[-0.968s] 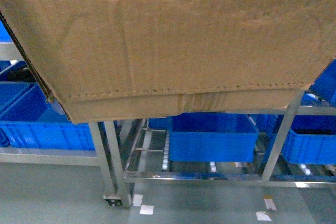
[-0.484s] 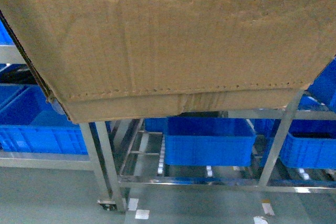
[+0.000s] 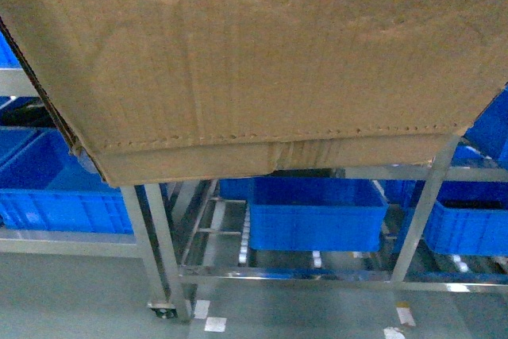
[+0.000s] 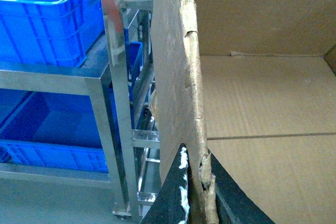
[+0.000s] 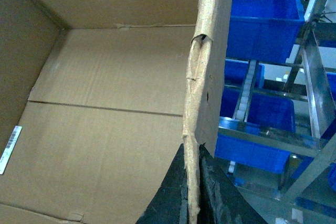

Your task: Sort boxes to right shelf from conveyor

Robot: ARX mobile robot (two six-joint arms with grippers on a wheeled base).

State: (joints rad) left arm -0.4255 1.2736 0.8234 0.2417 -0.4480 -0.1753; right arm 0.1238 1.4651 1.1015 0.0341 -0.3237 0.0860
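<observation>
Grey-green smooth floor (image 3: 71,299) runs under a shiny stainless-steel tiered rack (image 3: 163,252) with white roller rails, its levels loaded with blue plastic crates (image 3: 317,212). Held up close in front of the head camera, the large brown corrugated cardboard carton (image 3: 254,61) fills most of that view, its perforated line and taped seam showing along the lower edge above the rack's lower tier.

Each wrist view shows the grip. The left gripper (image 4: 195,192) is clamped on the carton's ragged left wall, one dark finger on the outside and one inside. The right gripper (image 5: 191,192) pinches the torn right wall the same way. The carton looks empty inside.

The step in hand seems to be carrying the carton to the rack and setting it on a tier. To do it well, both arms should move together so the thin, torn walls are neither stretched nor buckled. The carton should stay level and clear the slanted posts before it goes in. A free stretch of rollers is needed; from these views I cannot tell which tier has one. The grippers should release only once the base rests on the rails.
</observation>
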